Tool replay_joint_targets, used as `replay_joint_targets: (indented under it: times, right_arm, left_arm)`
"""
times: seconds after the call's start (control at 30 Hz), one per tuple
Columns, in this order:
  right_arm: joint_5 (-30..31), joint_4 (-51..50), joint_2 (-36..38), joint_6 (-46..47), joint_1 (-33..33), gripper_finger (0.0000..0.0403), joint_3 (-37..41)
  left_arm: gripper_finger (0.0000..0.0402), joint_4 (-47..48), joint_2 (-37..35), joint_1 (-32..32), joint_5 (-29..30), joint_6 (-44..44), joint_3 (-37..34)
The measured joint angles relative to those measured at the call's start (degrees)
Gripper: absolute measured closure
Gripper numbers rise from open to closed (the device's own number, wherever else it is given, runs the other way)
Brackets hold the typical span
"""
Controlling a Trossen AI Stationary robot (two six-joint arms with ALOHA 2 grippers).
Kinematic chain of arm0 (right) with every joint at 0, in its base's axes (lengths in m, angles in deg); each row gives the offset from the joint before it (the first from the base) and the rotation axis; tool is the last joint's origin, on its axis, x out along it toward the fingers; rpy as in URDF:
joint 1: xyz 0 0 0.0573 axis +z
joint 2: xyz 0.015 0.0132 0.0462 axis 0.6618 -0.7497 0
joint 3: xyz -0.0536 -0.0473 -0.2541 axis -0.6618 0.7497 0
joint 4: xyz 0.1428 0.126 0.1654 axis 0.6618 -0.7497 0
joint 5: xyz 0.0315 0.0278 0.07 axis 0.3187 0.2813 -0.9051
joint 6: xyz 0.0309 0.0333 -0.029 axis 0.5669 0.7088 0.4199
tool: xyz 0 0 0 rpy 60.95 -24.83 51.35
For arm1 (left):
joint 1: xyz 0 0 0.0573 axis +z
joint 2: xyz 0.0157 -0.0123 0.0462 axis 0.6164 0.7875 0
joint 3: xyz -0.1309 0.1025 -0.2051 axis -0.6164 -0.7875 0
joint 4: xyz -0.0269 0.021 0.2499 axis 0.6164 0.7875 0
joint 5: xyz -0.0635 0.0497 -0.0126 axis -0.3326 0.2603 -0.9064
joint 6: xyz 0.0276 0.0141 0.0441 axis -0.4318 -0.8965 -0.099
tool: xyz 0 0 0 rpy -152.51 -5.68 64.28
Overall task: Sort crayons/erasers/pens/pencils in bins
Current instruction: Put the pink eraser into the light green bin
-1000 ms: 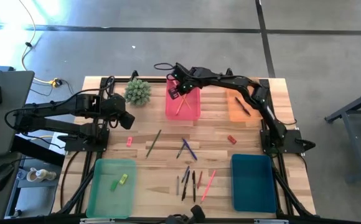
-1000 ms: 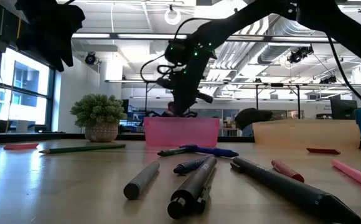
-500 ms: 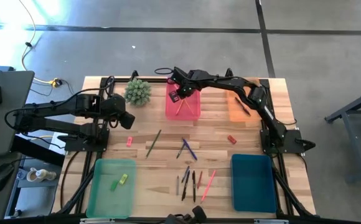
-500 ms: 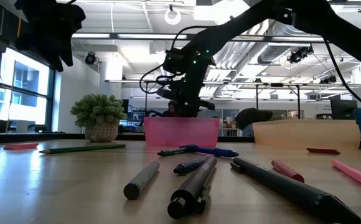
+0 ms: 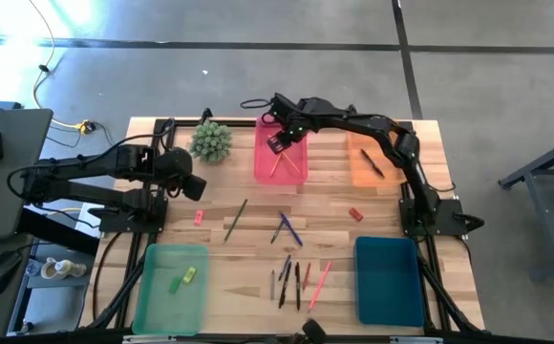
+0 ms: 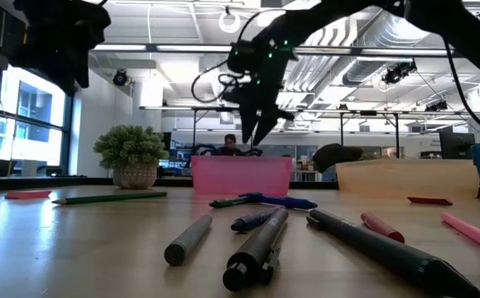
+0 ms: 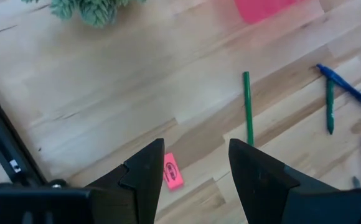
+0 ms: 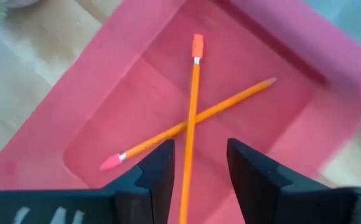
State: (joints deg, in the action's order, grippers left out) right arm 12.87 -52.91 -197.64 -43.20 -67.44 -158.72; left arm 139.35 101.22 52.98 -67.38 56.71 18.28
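The right gripper [image 5: 279, 143] hung over the pink bin [image 5: 296, 173] with its jaws parted and empty; 2 orange pencils [image 8: 193, 112] lay crossed inside it. The left gripper [image 7: 193, 165], jaws partly open, waited above the tabletop [image 5: 248, 244] near a pink eraser [image 7: 172, 173].

Two black jointed arms w/ looped cables, blunt matte claw fingers [image 8: 255, 174].
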Motion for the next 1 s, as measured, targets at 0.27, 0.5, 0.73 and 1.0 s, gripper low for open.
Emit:
replay_joint_targets:
  times: [0.27, 0.5, 0.73, 1.0]
  right_arm:
    - [3.06, -4.93, 5.77, -5.57, 2.75, 0.0263, -0.02]
    - [4.02, -8.72, 8.66, -7.56, 3.26, 0.0263, -0.04]
    - [5.17, -11.87, 11.32, -10.88, 3.13, 0.0263, -0.04]
    - [5.06, -17.85, 15.78, -14.92, 3.02, 0.0263, -0.04]
  left_arm:
    - [0.0234, 3.35, 0.0, -3.87, 0.12, 5.34, -0.02]
    - [0.0234, 4.03, 0.0, -7.63, 1.29, 6.46, -0.03]
    - [0.0223, 4.01, 0.87, -10.41, 1.59, 10.83, -0.09]
    - [0.0205, 3.81, 4.75, -11.33, 1.56, 16.43, -0.07]
